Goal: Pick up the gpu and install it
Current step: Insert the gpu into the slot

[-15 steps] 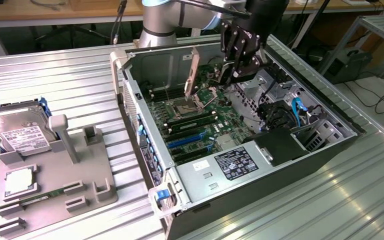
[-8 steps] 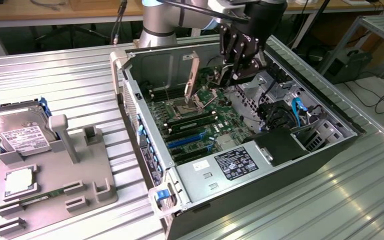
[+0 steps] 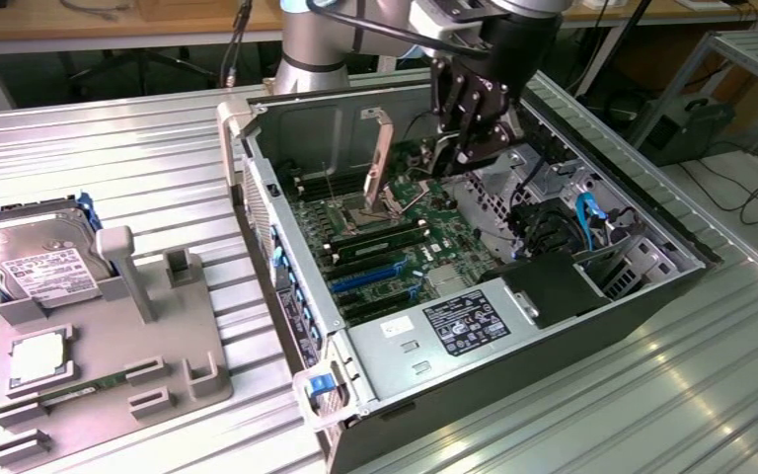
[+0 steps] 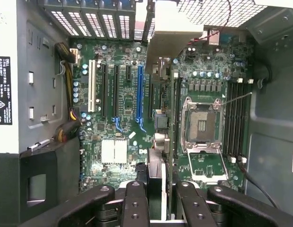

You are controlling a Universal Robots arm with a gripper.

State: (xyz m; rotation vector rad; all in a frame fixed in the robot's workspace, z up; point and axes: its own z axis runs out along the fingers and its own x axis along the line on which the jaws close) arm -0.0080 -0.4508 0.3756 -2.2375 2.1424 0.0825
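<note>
The gripper (image 4: 158, 191) pinches the gpu (image 4: 161, 123) edge-on over the motherboard (image 4: 122, 156) inside the open computer case (image 3: 643, 296). Its silver bracket points toward the vented rear slots, probably so the card can line up with the blue expansion slot (image 4: 139, 94). The power supply label (image 3: 465, 326) and the label on the hard drive (image 3: 37, 262), at the exterior view's left, carry print too fine to read.
</note>
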